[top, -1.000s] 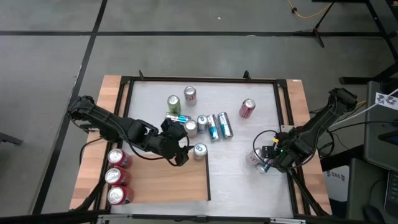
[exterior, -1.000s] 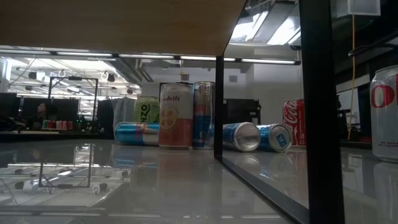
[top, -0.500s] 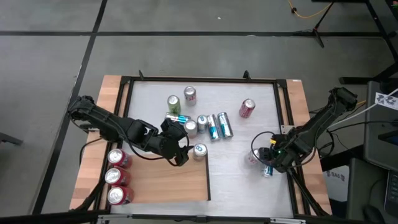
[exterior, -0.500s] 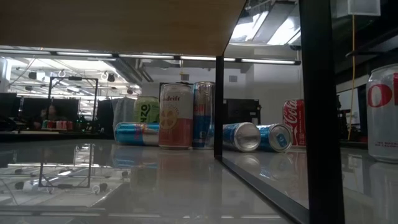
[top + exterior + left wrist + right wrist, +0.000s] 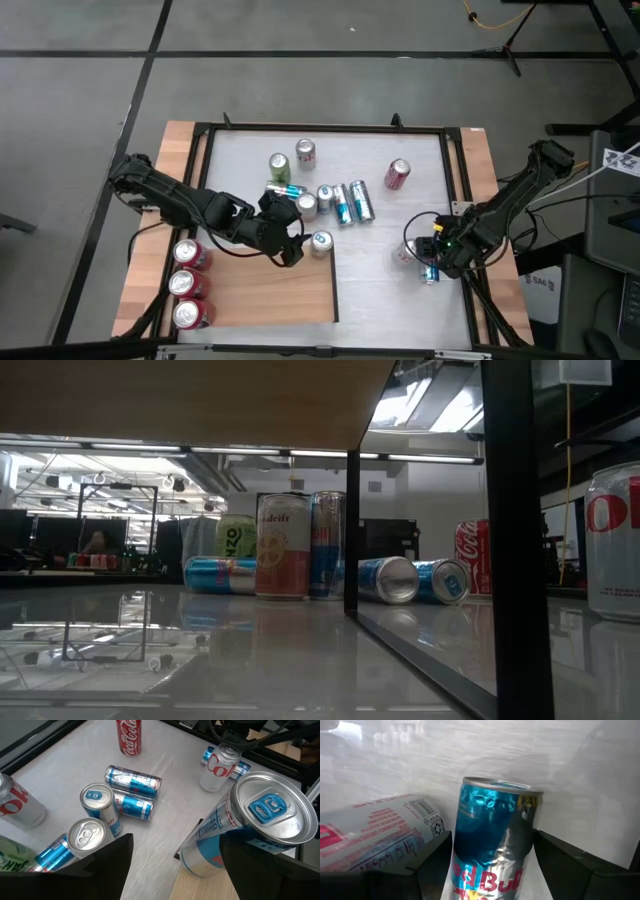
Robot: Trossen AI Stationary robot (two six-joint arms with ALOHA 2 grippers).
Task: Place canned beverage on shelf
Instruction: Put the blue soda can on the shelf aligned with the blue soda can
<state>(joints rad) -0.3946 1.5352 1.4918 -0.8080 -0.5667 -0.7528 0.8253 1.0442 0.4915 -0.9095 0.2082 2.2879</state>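
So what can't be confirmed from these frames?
- Left end effector: the arm covers it in the high view; the left wrist view crops its fingers, so contact with the blue can is unclear.
- Shelf: only its underside shows in the low view.

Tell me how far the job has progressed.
Three red cans already stand on the shelf. The left gripper is beside a blue-and-silver can at the shelf's edge; the right gripper has a blue can between its jaws. Several cans wait on the table.
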